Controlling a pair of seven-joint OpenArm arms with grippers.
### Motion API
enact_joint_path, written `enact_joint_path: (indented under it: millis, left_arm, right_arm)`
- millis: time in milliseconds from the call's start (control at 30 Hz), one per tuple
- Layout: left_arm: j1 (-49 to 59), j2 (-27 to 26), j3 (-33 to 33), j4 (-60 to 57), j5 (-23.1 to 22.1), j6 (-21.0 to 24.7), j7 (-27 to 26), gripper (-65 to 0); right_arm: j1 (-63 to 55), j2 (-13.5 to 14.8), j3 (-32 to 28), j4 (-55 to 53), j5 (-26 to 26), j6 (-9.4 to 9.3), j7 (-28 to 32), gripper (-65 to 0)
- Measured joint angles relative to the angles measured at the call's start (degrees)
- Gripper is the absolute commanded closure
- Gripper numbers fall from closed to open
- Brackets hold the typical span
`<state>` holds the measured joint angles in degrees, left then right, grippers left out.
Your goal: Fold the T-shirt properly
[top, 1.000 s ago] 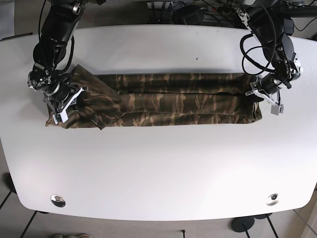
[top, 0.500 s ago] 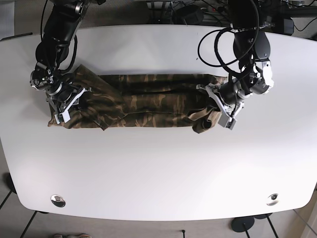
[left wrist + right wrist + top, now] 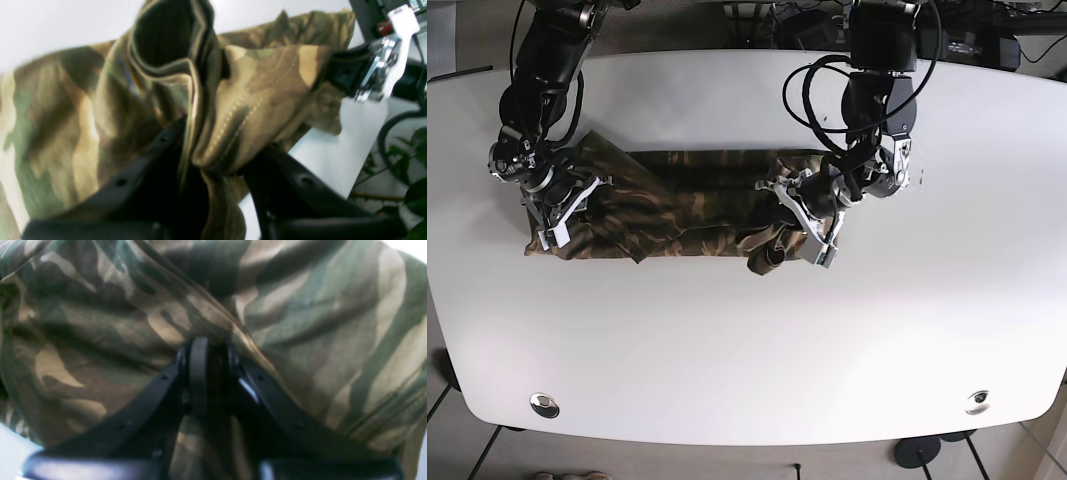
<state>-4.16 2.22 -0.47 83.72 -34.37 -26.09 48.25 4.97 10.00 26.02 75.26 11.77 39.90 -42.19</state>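
Note:
The camouflage T-shirt (image 3: 687, 205) lies folded lengthwise in a long band across the white table. My left gripper (image 3: 802, 235), on the right side of the base view, is shut on the shirt's bunched end (image 3: 253, 103) and holds it over the band's middle. My right gripper (image 3: 552, 215), at the left end, is shut on the shirt's other end (image 3: 160, 320). In the right wrist view the black fingers (image 3: 200, 373) close together on the fabric. The right gripper's metal and white parts also show in the left wrist view (image 3: 383, 73).
The white table (image 3: 747, 340) extends bare in front of the shirt and to the right (image 3: 987, 200). Two metal fittings (image 3: 544, 404) (image 3: 976, 402) sit near the front edge. Cables and equipment (image 3: 807, 20) lie behind the table's far edge.
My left gripper has carried the shirt's right end steadily leftward, from the far right to over the band's middle, folding the band over itself. The right gripper has stayed at the left end.

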Motion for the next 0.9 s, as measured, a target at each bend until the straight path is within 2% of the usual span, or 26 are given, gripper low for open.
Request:
enact_joint_path:
  millis: [133,200,333,433,533,633,700,767,900]
  left_arm:
    - [-1.6,-0.15,-0.13,-2.82,0.07,0.2,0.09,-6.8]
    - [-2.89,0.68,-0.11,-4.2,0.07,0.2,0.04,-8.9]
    - [-3.3,1.4,0.66,-5.75,0.0,0.98,-0.07,-26.4]
    - [-3.54,0.46,7.48,-5.75,0.11,8.55,-0.07,-31.7]
    - [-5.31,0.98,16.46,-5.75,0.02,15.82,-0.09,-32.9]
    - [-6.05,0.92,20.57,-4.57,-0.15,18.93,-0.46,-32.6]
    - [-7.02,0.13,24.96,-2.01,1.53,21.0,-4.63,-32.5]
    - [-7.48,0.11,26.49,0.63,2.89,22.75,-7.1,-32.9]
    - [-7.43,-0.35,26.8,0.76,5.25,23.78,-7.17,-33.2]
  right_arm:
    - [0.0,0.0,0.0,0.0,0.0,0.0,0.0,-8.1]
    - [0.0,-0.02,0.0,0.0,-0.02,0.0,-0.02,-8.1]
    - [0.0,0.0,0.0,0.0,0.0,0.02,-0.02,-8.1]
    - [0.0,0.0,0.0,0.0,-0.02,0.0,-0.04,-8.1]
    - [0.0,0.0,-0.04,0.0,0.0,0.02,-0.02,-8.1]
    - [0.0,0.0,-0.04,0.0,0.0,0.02,-0.02,-8.1]
    - [0.0,0.0,-0.07,0.02,-0.02,0.0,-0.04,-8.1]
    - [0.0,0.0,-0.13,0.0,0.0,0.0,-0.02,-8.1]
    - [0.0,0.0,-0.13,0.02,0.0,0.0,-0.02,-8.1]
